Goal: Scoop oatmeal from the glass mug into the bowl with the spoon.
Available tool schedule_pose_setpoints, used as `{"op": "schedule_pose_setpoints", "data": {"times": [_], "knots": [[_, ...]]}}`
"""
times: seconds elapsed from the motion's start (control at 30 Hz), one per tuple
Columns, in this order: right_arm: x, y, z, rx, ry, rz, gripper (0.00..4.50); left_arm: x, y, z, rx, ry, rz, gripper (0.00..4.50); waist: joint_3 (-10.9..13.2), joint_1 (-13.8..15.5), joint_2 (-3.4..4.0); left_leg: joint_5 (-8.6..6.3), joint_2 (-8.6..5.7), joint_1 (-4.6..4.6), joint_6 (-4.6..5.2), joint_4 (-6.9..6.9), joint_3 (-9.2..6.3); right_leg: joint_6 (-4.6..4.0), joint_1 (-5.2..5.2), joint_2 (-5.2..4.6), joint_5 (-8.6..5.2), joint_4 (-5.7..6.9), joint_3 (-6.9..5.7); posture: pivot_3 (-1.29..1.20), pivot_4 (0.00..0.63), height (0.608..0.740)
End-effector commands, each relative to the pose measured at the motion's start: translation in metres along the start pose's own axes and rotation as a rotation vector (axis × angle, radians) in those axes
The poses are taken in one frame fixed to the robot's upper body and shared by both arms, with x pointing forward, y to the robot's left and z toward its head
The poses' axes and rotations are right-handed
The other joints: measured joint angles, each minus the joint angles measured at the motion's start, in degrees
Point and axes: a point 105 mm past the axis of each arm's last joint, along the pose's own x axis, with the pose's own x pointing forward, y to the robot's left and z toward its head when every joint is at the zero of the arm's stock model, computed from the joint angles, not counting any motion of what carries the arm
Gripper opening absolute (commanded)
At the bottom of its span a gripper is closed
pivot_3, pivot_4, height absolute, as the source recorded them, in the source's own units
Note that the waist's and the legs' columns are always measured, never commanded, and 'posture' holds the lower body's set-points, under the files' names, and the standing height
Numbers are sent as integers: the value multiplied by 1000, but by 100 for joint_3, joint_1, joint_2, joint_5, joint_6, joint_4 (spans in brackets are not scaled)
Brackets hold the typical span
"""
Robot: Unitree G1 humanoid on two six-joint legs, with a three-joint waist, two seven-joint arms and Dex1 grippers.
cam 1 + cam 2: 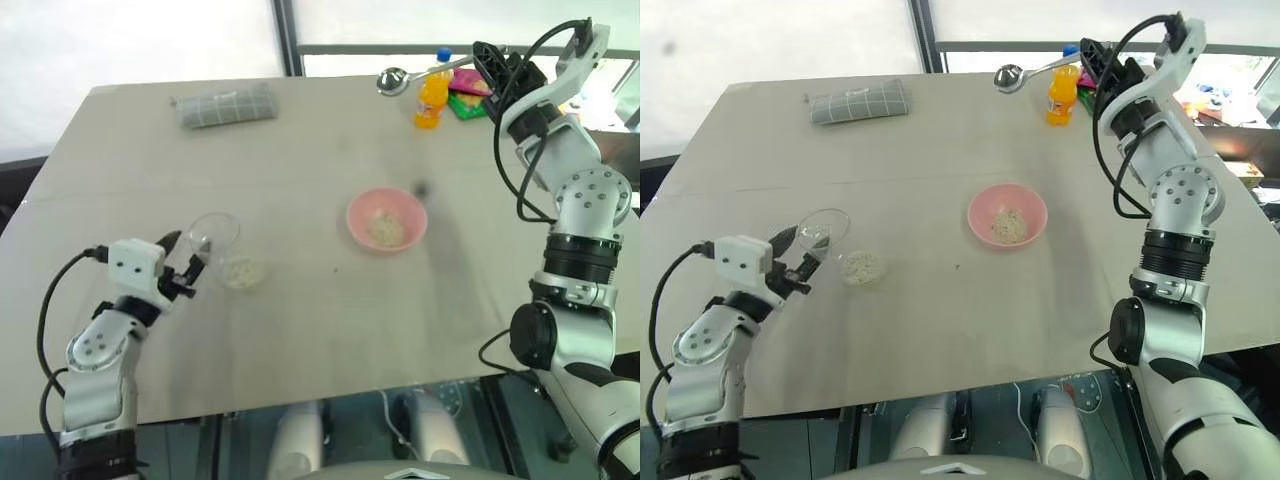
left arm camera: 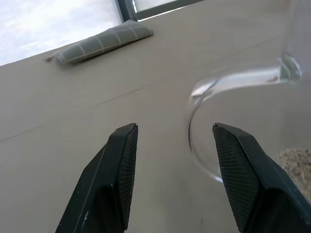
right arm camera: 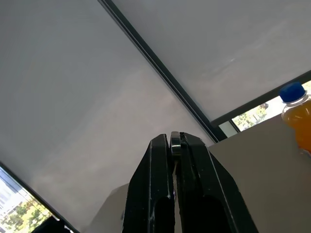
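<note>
1. The right gripper (image 3: 175, 145) is closed tightly on the spoon (image 1: 392, 80), held high over the far side of the table (image 1: 300, 330).
2. The left gripper (image 1: 185, 262) is half open, empty, just beside the handle of the glass mug (image 1: 215, 237).
3. Some oatmeal (image 1: 241, 271) lies in the mug; more is in the pink bowl (image 1: 387, 220).

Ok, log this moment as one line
left pincer: open beside glass mug | right pincer: shut on spoon, raised | bowl: holds oatmeal

Beige table (image 1: 300, 340) carried glass mug (image 1: 214, 238) at my left jaws, oatmeal (image 1: 243, 270) inside it, pink bowl (image 1: 386, 219), orange bottle (image 1: 432, 92) below my right jaws, grey pouch (image 1: 226, 106).
</note>
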Motion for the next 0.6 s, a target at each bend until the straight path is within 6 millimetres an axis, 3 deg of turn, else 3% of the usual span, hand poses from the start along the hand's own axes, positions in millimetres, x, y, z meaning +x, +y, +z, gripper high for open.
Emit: {"op": "schedule_pose_setpoints", "data": {"times": [0.03, 0.2, 0.33, 0.4, 0.6], "knots": [[-1, 17, 17, -32, -60, 60, 0, 5, 1, 7, 10, -25, -6, 2522, 0, -2, 0, 1, 0, 0, -1, 0, 2, 0, 0, 0, 0, 0, 1, 0, 150, 718], [-2, 18, 16, -33, -63, 62, 0, 10, 4, 10, 3, -45, 32, 2522, 0, -5, 0, 2, 0, 0, -3, -2, 2, 0, 0, 0, 0, -1, 2, 0, 150, 718], [-3, 19, 14, -35, -63, 64, 0, 13, 2, 11, -19, -49, 29, 736, 0, -3, 0, 1, 0, 1, -1, -3, 1, 0, 0, 0, 0, 0, 1, 0, 150, 718], [-3, 19, 14, -35, -61, 65, 0, 14, 0, 12, -27, -53, 26, 46, -2, 9, 1, 1, 1, 2, -2, -3, 0, 0, 1, -1, 0, 0, 1, 0, 150, 718], [-3, 21, 14, -38, -61, 69, 0, 18, -5, 14, -49, -53, 40, 46, -2, -1, 9, 1, 0, 6, -1, -3, 1, 0, 2, -1, 0, 4, 2, 0, 150, 718]]}}
